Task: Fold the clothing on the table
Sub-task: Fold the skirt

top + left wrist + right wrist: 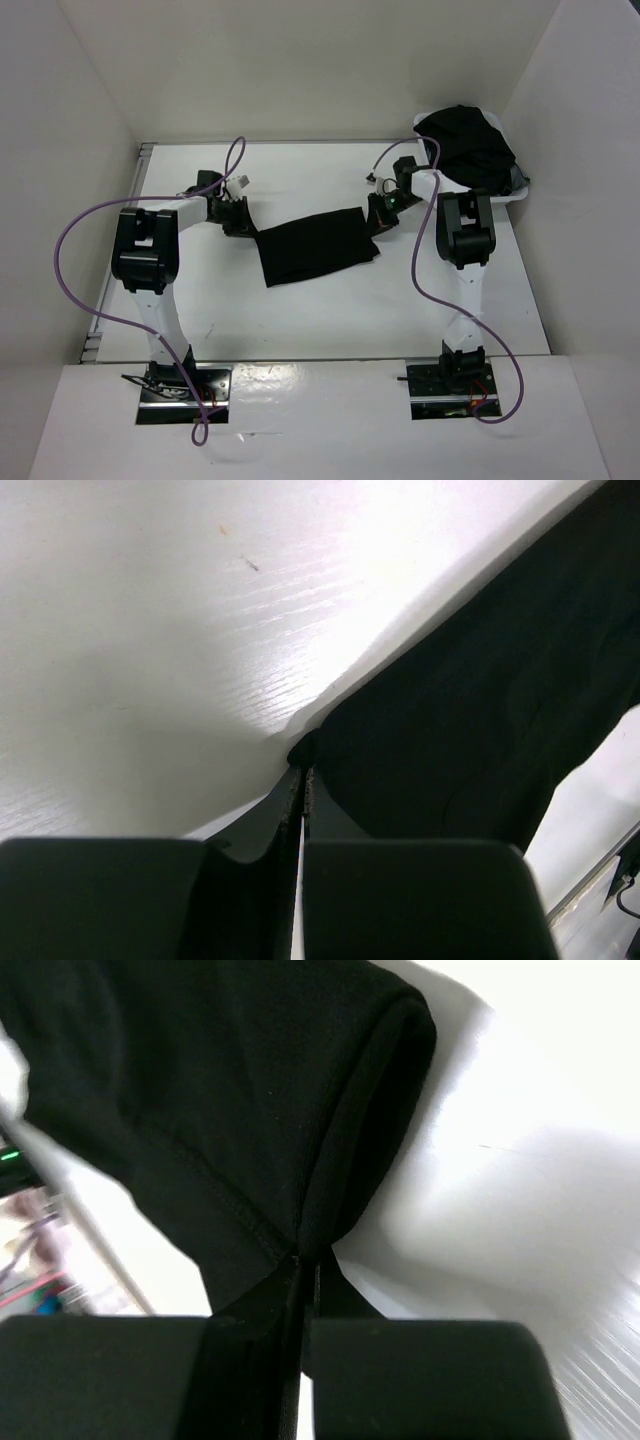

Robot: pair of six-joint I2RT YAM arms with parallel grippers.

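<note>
We see plain white walls [300, 60] rising beyond the left gripper [238, 221] and right gripper [383, 216] and closing in on either side of them. Under them lies the white table [300, 320], with a thin metal rail [143, 165] left of the left gripper. Bright light glares on the tabletop just ahead of it.

plain black clothing [318, 247], white table [330, 310], purple cables [57, 265], black heap [468, 145], white walls [300, 60]

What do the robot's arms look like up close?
The left arm and right arm have white links and chunky black joints, each with a looping purple cable and a metal base plate. The left gripper and right gripper are black.
</note>
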